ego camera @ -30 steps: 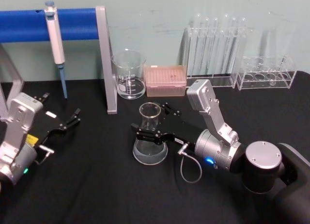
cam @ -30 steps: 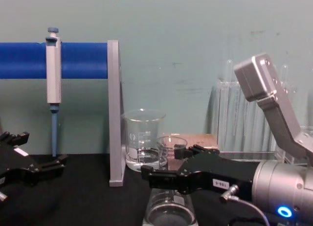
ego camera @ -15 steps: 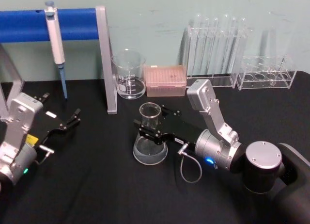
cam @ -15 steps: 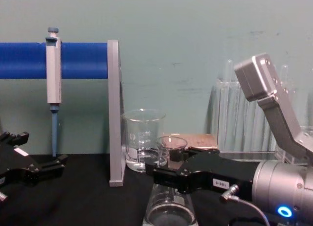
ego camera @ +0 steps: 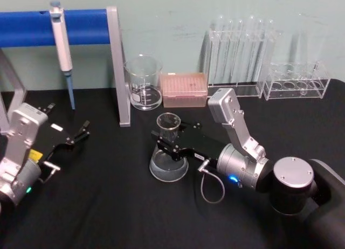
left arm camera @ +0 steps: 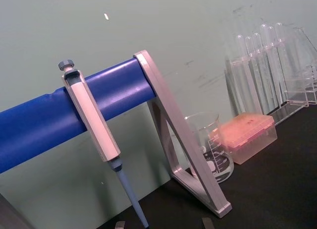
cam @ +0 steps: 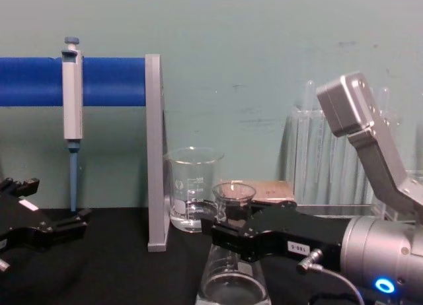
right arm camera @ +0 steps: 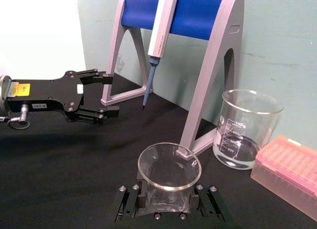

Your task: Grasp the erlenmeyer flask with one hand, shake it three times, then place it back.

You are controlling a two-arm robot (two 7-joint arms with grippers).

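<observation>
Glass on a black worktop (ego camera: pixel 108 206) worries me. The left gripper (ego camera: pixel 81 133) sits parked at the left, fingers spread, while the right gripper (ego camera: pixel 163 141) pinches the flask (ego camera: pixel 168 168) by its neck mid-worktop, just before the beaker (ego camera: pixel 143 84). A hard shake could slip that slim neck loose, or swing the flask into the beaker.

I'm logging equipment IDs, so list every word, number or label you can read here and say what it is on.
Nothing reads clearly.
The white label on the black right tool: short number, too blurred.
The yellow label and white strip on the black left tool: too small.
The scale printed on the clear glass cylindrical beaker: digits too small.
Print on the clear glass conical flask in the right tool: not legible.
</observation>
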